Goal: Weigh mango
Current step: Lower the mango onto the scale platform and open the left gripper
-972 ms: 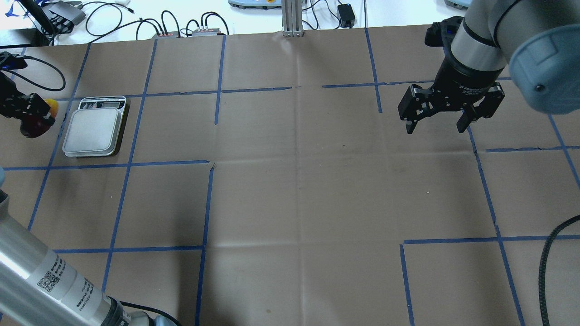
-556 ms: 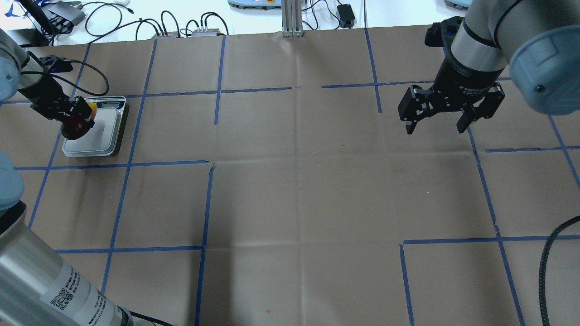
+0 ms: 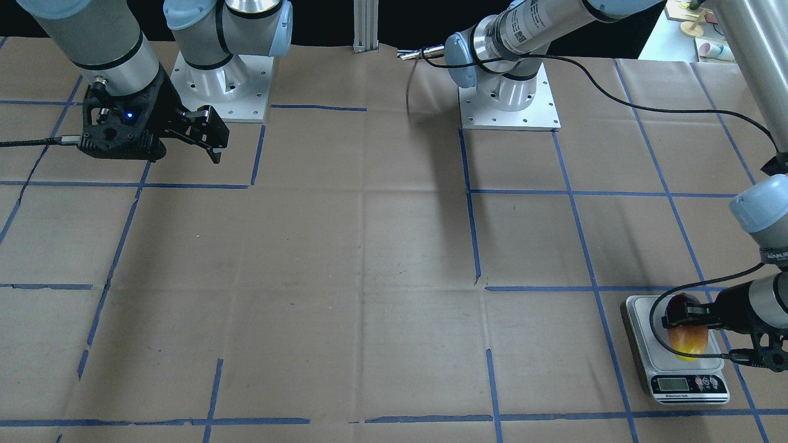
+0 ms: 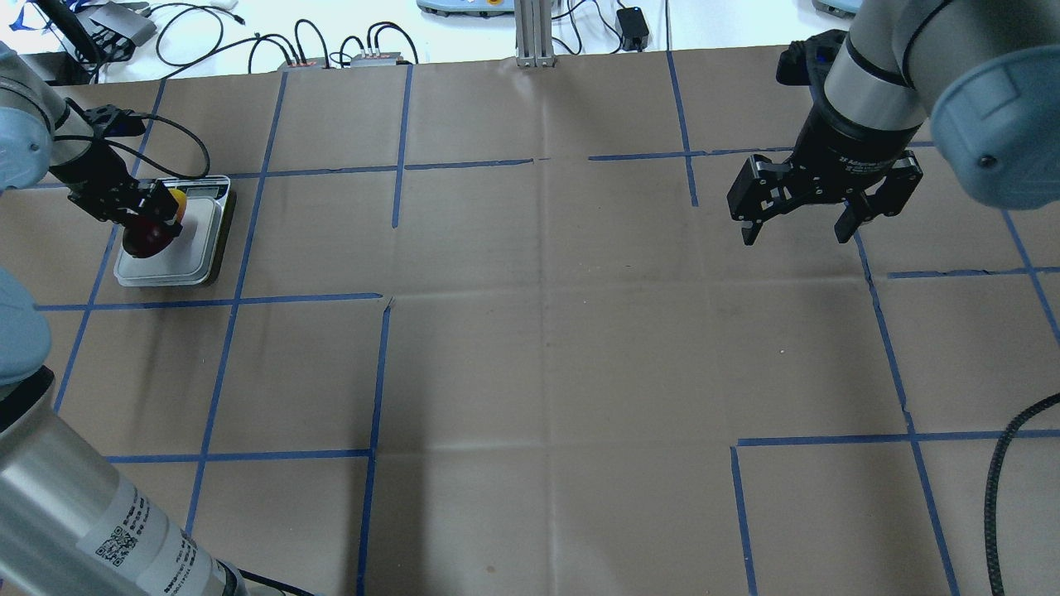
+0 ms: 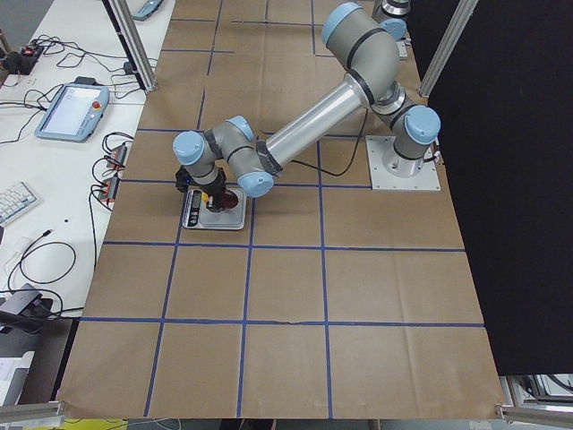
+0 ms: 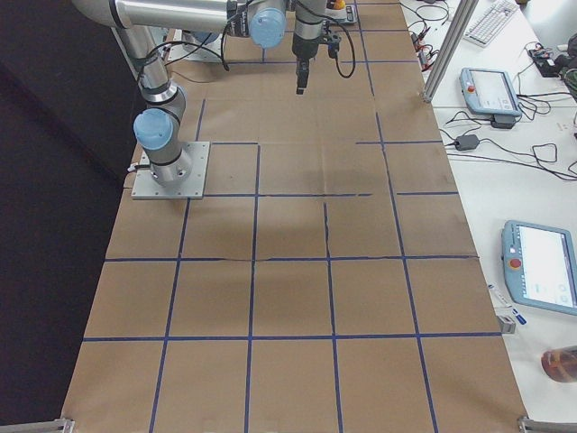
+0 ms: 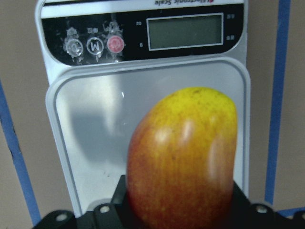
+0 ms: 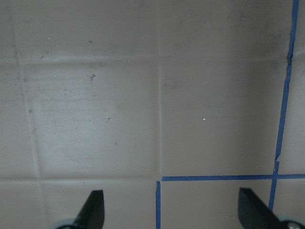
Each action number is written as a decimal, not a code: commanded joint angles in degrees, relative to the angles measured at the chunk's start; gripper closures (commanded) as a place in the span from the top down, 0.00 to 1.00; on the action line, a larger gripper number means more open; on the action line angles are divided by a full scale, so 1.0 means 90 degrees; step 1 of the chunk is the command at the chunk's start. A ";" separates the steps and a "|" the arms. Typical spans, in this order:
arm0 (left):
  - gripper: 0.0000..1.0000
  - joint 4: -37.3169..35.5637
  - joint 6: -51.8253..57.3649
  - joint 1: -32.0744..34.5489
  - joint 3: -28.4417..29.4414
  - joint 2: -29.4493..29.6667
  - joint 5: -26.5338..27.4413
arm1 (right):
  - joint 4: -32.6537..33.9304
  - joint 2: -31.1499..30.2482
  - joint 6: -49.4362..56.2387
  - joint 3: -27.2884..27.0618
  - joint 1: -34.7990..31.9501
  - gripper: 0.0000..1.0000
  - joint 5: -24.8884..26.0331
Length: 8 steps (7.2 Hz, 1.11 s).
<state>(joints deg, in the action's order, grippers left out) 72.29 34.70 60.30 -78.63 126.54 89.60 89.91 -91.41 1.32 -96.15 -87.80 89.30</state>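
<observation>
The mango (image 7: 183, 157) hangs over the white platform of the scale (image 7: 62, 143), its red end clamped in the left gripper (image 4: 152, 222) and its yellow end toward the blank display (image 7: 185, 31); contact with the platform cannot be judged. It should be lowered gently to the platform's middle, released fully, and the gripper backed clear. The right gripper (image 4: 793, 230) hangs wide open and empty, well apart
</observation>
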 commanded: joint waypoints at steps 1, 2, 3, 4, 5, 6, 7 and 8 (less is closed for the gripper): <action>0.76 -0.0568 0.0050 -0.0001 -0.0053 0.0041 0.0005 | 0.0000 0.0000 0.0000 0.0000 0.0000 1.00 0.0000; 0.93 -0.0572 0.0050 -0.0001 -0.0062 0.0041 0.0005 | 0.0000 0.0000 0.0000 0.0000 0.0000 1.00 0.0000; 0.99 -0.0552 0.0060 -0.0001 -0.0072 0.0022 0.0025 | 0.0000 0.0000 0.0000 0.0000 0.0000 1.00 0.0000; 0.99 -0.0494 0.0031 -0.0001 -0.0082 0.0002 0.0044 | 0.0000 0.0000 0.0000 0.0000 0.0000 1.00 0.0000; 1.00 -0.0484 0.0011 -0.0001 -0.0111 -0.0095 0.0044 | 0.0000 0.0000 0.0000 0.0000 0.0000 1.00 0.0000; 1.00 -0.0377 -0.0057 0.0009 -0.0169 -0.0444 0.0025 | 0.0000 0.0000 0.0000 0.0000 0.0000 1.00 0.0000; 0.99 -0.0241 -0.0579 0.0057 -0.0238 -0.1027 -0.0043 | 0.0000 0.0000 0.0000 0.0000 0.0000 1.00 0.0000; 0.99 0.0089 -0.1155 0.0241 -0.0393 -0.1623 -0.0043 | 0.0000 0.0000 0.0000 0.0000 0.0000 1.00 0.0000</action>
<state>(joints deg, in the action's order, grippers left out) 70.35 29.80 61.07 -80.85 118.08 89.42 89.91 -91.41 1.32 -96.15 -87.80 89.30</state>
